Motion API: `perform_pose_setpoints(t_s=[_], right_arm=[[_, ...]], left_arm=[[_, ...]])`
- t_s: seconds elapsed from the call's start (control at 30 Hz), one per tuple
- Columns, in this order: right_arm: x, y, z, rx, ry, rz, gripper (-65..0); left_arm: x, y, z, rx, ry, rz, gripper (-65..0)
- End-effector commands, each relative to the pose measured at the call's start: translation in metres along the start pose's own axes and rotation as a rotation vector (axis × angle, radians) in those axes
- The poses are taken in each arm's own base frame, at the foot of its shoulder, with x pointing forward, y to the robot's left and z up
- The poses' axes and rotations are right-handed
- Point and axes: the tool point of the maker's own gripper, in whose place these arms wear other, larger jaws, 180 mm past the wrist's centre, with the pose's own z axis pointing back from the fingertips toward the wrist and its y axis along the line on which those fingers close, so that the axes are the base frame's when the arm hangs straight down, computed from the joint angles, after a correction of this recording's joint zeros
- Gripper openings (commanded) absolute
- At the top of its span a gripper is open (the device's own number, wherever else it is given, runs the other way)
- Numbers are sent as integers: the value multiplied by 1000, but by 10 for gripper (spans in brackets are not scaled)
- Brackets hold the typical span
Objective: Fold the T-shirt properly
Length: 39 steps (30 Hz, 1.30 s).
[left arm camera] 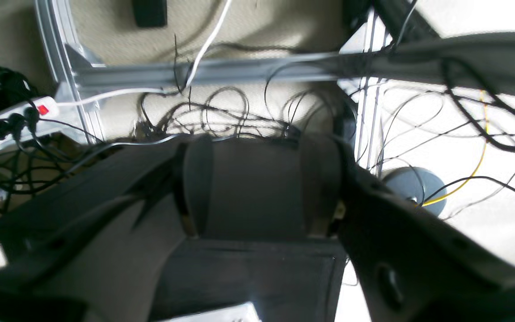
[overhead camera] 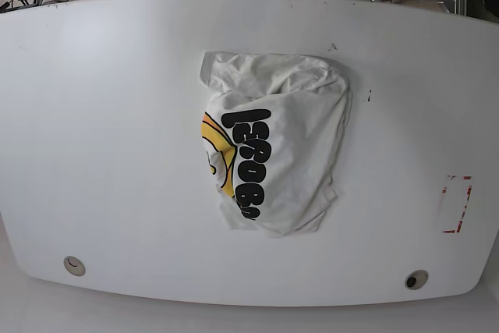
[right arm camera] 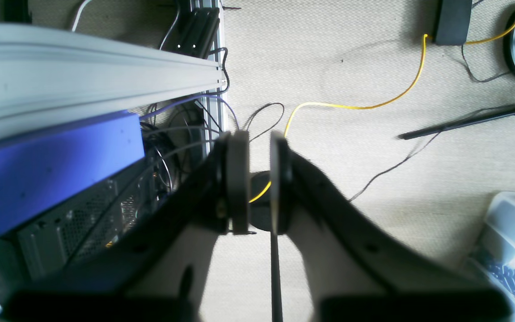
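The T-shirt (overhead camera: 273, 154) lies crumpled in a rough fold at the middle of the white table (overhead camera: 101, 115). Its black bubble lettering and yellow-orange graphic face up on its left half. Neither arm appears in the base view. The left wrist view shows my left gripper (left arm camera: 257, 179) over the floor beside the table frame, jaws well apart and holding nothing. My right gripper (right arm camera: 258, 147) also hangs over the carpet, its pads drawn almost together with only a narrow slit and nothing between them.
A red-outlined mark (overhead camera: 457, 204) sits near the table's right edge. Two round grommets (overhead camera: 74, 265) (overhead camera: 415, 279) sit near its front. Below are tangled cables, a power strip (left arm camera: 11, 118), an aluminium frame (left arm camera: 195, 74), a blue box (right arm camera: 56, 165) and a plastic bin (right arm camera: 512, 241).
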Motion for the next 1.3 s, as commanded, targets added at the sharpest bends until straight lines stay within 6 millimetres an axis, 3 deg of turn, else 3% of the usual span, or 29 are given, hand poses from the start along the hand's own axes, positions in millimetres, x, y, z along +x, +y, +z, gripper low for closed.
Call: perform_pose_setpoints(t_s=[0.0, 0.2, 0.37, 0.83, 1.07, 1.27], right_arm=[[-2, -3, 10, -7, -12, 8, -572], [-3, -9, 31, -22, 2, 31, -574], [0, 7, 49, 54, 13, 2, -574], [38, 11, 110, 86, -44, -8, -575], [62, 12, 141, 86, -106, -12, -575], [66, 13, 148, 97, -128, -47, -575]], left_arm=[[-4, 5, 15, 5, -8, -16, -369], [-7, -1, 45, -11, -13, -45, -369], [-5, -6, 71, -24, -30, -64, -369], [26, 18, 136, 39, -111, -117, -369], [64, 26, 161, 68, -199, -159, -369], [100, 26, 179, 81, -286, -195, -369]])
